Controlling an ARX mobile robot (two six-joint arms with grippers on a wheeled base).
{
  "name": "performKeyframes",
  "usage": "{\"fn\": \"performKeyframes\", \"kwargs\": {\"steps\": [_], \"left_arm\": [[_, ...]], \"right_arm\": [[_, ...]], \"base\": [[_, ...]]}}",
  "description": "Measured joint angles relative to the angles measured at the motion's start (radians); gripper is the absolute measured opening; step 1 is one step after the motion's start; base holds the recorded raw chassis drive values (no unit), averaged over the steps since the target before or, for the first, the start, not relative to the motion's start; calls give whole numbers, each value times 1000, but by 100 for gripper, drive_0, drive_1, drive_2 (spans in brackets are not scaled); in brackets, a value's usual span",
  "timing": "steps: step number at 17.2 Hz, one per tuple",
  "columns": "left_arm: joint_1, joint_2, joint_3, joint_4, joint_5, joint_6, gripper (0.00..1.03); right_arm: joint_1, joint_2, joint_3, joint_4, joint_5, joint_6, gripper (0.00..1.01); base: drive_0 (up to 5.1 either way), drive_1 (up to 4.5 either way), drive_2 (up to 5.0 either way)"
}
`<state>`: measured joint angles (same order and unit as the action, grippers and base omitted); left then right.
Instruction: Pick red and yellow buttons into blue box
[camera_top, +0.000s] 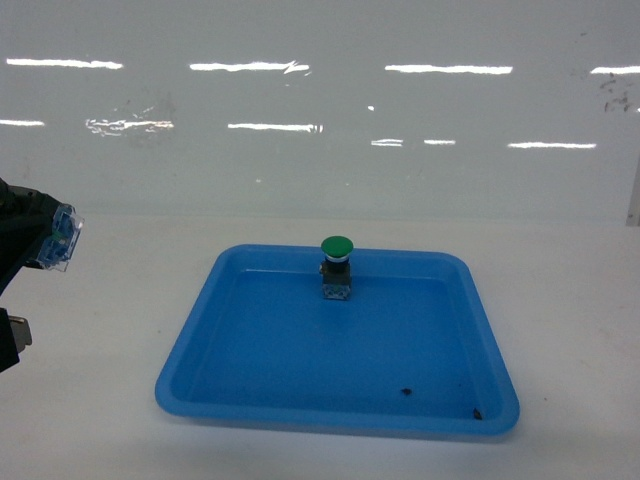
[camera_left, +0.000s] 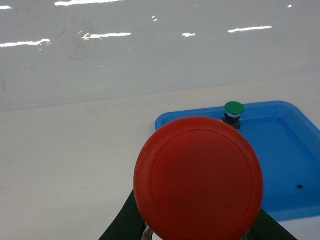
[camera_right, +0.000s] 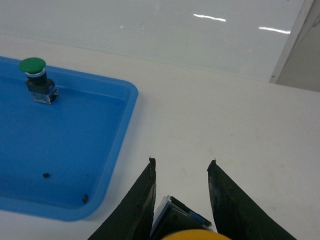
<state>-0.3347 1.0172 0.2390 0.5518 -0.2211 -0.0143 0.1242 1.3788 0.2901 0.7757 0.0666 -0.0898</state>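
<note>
The left gripper (camera_left: 195, 235) is closed on the red button (camera_left: 199, 179), cap toward the camera; the right gripper (camera_right: 181, 197) clamps the yellow button (camera_right: 196, 235) by its body. Both look light, rigid and smooth-capped, best held by the blocky body. The blue box is in view.

right end effector (camera_right: 182, 167) two matte black tapered fingers (camera_right: 142, 200) with worn, chipped tips, left end effector (camera_left: 195, 232) only dark black finger bases at frame bottom, head view shows black arm housing (camera_top: 18, 232) at left edge, small grey bracket below
</note>
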Motion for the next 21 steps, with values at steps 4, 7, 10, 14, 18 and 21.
{"fn": "performKeyframes", "kwargs": {"steps": [4,7,10,14,18,21], "left_arm": [[0,0,0,1,0,0,23],[3,-5,0,1,-5,0,23],[3,-5,0,-2,-3,0,23],[2,-4,0,2,-3,0,23],[2,-3,0,1,-3,0,23],[2,-4,0,0,-3,0,23]], "right_arm": [[0,0,0,-1,1,0,29],[0,-1,0,-1,0,0,29],[0,0,-2,-1,0,0,29],[0,0,-2,2,0,0,29],[0,0,-2,2,0,0,29],[0,0,-2,0,1,0,29]], "base": [[9,-388,406],[271,-431,161],[432,-431,38],[461,-402,-7],[465,-398,-17],[424,-437,22]]}}
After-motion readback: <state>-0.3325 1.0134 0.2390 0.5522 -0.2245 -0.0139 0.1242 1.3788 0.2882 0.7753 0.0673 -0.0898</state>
